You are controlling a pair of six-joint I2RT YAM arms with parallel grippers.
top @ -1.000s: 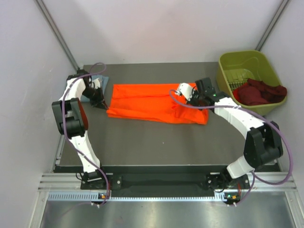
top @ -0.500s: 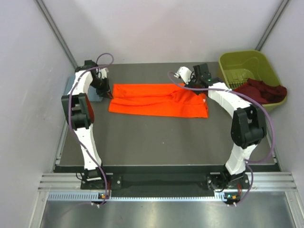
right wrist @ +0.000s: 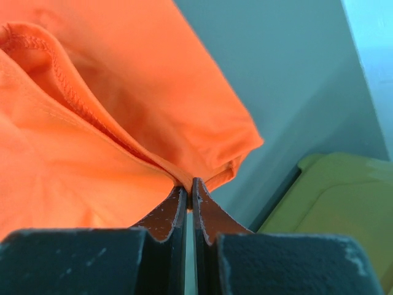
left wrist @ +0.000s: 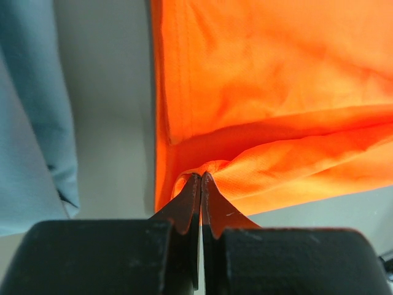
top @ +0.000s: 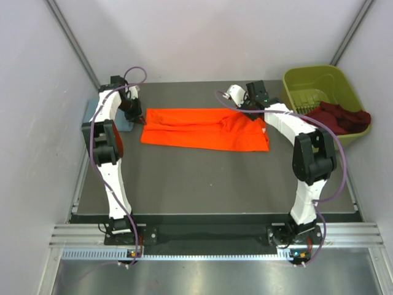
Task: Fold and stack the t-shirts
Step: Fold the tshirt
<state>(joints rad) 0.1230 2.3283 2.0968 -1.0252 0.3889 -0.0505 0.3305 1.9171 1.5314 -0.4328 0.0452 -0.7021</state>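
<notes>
Each wrist view shows jaws pinching a fold of the orange t-shirt (top: 202, 130): the left gripper (left wrist: 201, 184) at its 10 o'clock corner, the right gripper (right wrist: 190, 187) at 2 o'clock. Only the top view shows the maroon garment (top: 336, 118) inside the green bin (top: 319, 83), at the table's 2 o'clock.

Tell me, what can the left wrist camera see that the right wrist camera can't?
Only the left wrist view shows a light blue cloth beside the orange t-shirt. Only the right wrist view shows the green bin. Both show a tool shut on a fold of that shirt: the left tool in one, the right tool in the other.
</notes>
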